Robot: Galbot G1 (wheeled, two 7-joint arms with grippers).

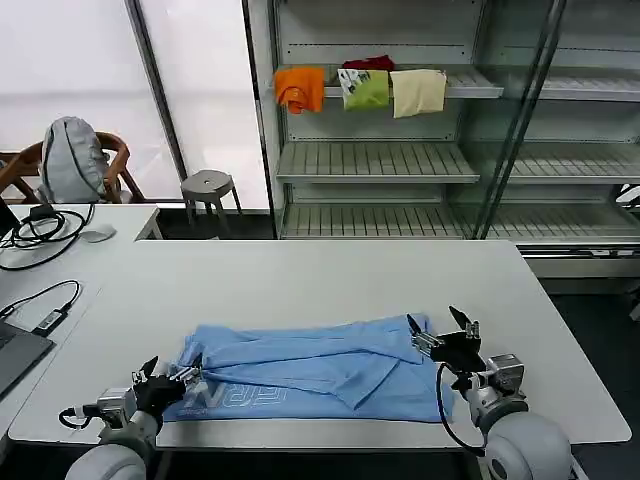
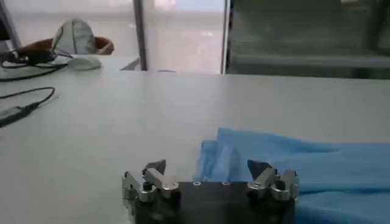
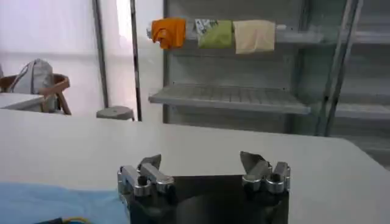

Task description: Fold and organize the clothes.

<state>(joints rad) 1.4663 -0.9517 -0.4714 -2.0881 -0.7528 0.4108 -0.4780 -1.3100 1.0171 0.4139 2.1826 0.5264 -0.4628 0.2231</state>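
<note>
The head camera looked forward and down over the whole worktop (image 1: 330, 275) toward the shelving (image 1: 375, 160) behind. Each wrist camera sat low, just behind its own claw, facing across the worktop. The right wrist and head views shared the shelving; all three shared the worktop.

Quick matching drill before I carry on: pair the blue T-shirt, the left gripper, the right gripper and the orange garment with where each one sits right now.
Things:
1. blue T-shirt
2. left gripper
3. right gripper
4. orange garment

Places:
A. on the top shelf behind the table
B. at the shirt's left end, jaws open
C. spread across the near part of the table
D. at the shirt's right end, jaws open

Pairs: 1-C, 2-B, 3-D, 4-A
</note>
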